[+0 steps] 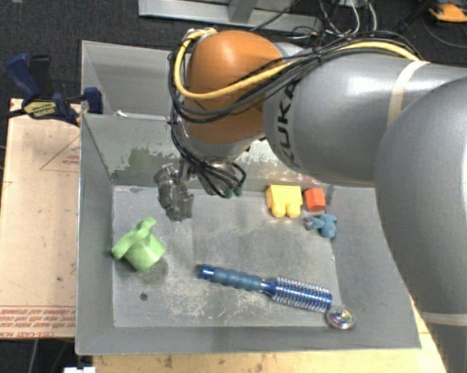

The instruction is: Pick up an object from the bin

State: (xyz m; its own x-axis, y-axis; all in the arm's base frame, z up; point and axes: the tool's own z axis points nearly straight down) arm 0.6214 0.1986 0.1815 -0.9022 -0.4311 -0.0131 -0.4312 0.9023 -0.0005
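Observation:
My gripper (176, 203) hangs over the upper left of the bin floor, its grey fingers close together with nothing seen between them. A light green plastic toy (138, 247) lies below and to the left of it, apart from the fingers. A blue hairbrush (266, 286) lies along the front of the floor, handle pointing left.
A yellow block (283, 200) and an orange block (314, 199) sit side by side at the back right, with a small blue-green figure (323, 224) just in front of them. A small shiny round thing (341, 317) lies at the brush's right end.

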